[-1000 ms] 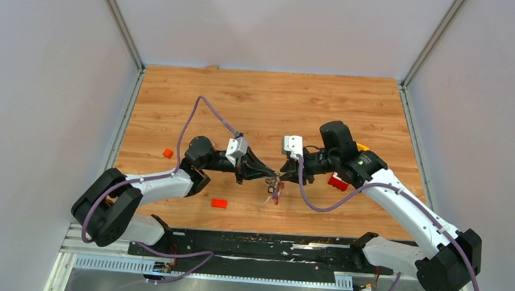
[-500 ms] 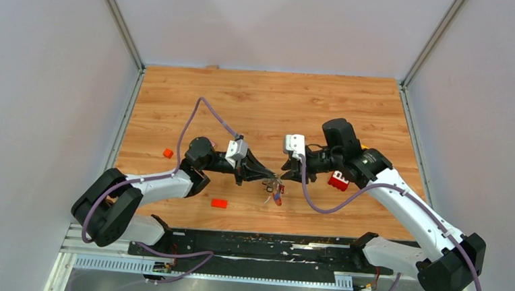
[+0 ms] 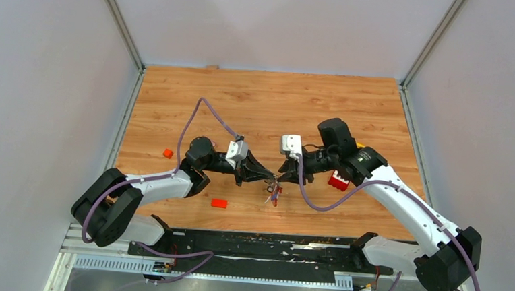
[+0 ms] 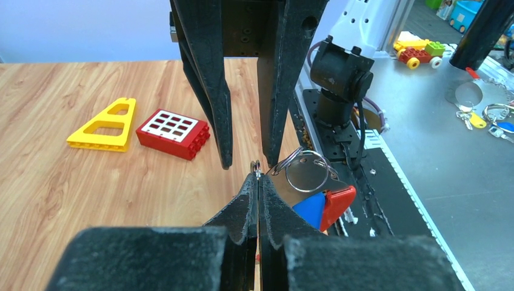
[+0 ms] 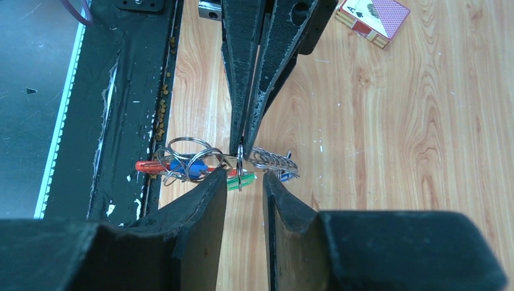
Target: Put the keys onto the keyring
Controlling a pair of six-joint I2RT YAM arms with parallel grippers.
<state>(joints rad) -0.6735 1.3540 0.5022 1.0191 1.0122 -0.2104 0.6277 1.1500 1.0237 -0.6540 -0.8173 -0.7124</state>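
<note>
**Pincers meet tip to tip at the keyring**

Left pincer (image 4: 257, 177) is pressed fully shut, its two tips clamping a small metal ring (image 4: 257, 165) that belongs to the keyring (image 4: 306, 173). The right pincer (image 5: 244, 177) faces it head-on with its jaws parted. Its fingers stand either side of the left tips and the clamped ring, and it has hold of nothing that shows. Whether those fingers touch the ring cannot be told.

The keyring sits just beside the meeting point, toward the near edge of the desk (image 3: 264, 105). In the right wrist view it spreads sideways. Wire loops with a blue tag (image 5: 179, 169) and a red strap (image 5: 147, 165) lie on one side. A green tag (image 5: 240, 180) is just under the left tips, and a grey coil (image 5: 273, 160) lies on the other side. Whether the bunch hangs free or rests on the desk cannot be told.

A red brick (image 4: 174, 130) and a yellow block (image 4: 103, 124) lie side by side on the desk near the right arm. An orange block (image 3: 219, 202) lies near the left forearm, and a card box (image 5: 373, 15) lies on the desk behind the left pincer.
</note>
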